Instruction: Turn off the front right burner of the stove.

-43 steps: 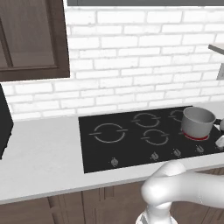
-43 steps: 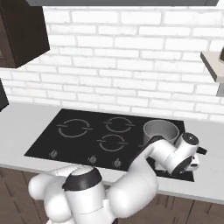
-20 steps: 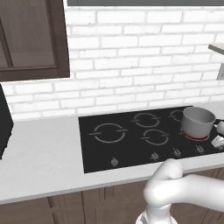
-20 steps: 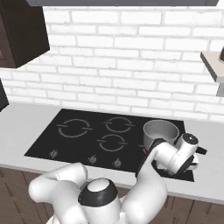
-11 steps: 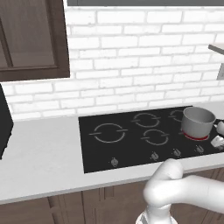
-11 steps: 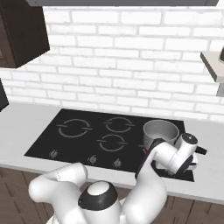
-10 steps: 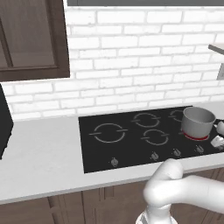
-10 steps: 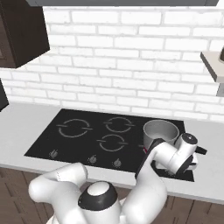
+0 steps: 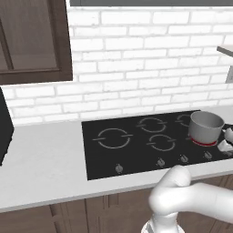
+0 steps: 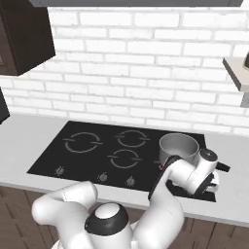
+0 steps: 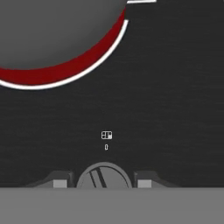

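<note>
My arm reaches low and far right, wrist bent down; my gripper fingers spread apart, nothing gripped.

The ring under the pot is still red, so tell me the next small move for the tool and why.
Probably close the tool on the knob and turn it. In the hand view the fingertips flank the knob with gaps on both sides, so it looks open and lined up. The front right burner glows red beneath the grey pot on the stove.

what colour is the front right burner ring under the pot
Glowing red, edged white: the front right burner, clearest in the hand view.
</note>
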Tool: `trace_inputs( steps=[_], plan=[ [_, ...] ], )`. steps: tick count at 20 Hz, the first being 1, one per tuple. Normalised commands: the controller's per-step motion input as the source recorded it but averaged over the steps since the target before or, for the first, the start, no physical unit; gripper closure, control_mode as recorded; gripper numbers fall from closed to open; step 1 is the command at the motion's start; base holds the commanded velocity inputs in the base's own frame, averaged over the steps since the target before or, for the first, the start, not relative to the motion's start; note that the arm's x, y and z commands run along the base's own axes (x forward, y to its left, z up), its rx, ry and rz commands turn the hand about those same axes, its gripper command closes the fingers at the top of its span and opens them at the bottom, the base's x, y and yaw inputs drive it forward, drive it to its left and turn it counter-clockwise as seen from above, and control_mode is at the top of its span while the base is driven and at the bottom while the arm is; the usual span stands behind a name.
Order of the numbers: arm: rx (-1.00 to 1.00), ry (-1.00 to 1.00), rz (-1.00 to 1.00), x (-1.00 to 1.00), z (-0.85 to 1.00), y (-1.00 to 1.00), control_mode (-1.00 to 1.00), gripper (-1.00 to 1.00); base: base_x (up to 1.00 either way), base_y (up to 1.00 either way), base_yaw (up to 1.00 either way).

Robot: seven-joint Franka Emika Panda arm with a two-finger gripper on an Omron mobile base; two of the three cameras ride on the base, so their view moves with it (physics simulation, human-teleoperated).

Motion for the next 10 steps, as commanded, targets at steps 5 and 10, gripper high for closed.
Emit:
trace_inputs(
  steps=[5,10],
  plan=[
    [0.08,-0.02,-0.46,-0.23,0.0,0.0,-1.0,1.0,0.0,0.0,0.0],
    [0.08,-0.07,-0.53,-0.4,0.0,-0.08,-1.0,1.0,0.0,0.0,0.0]
  ],
)
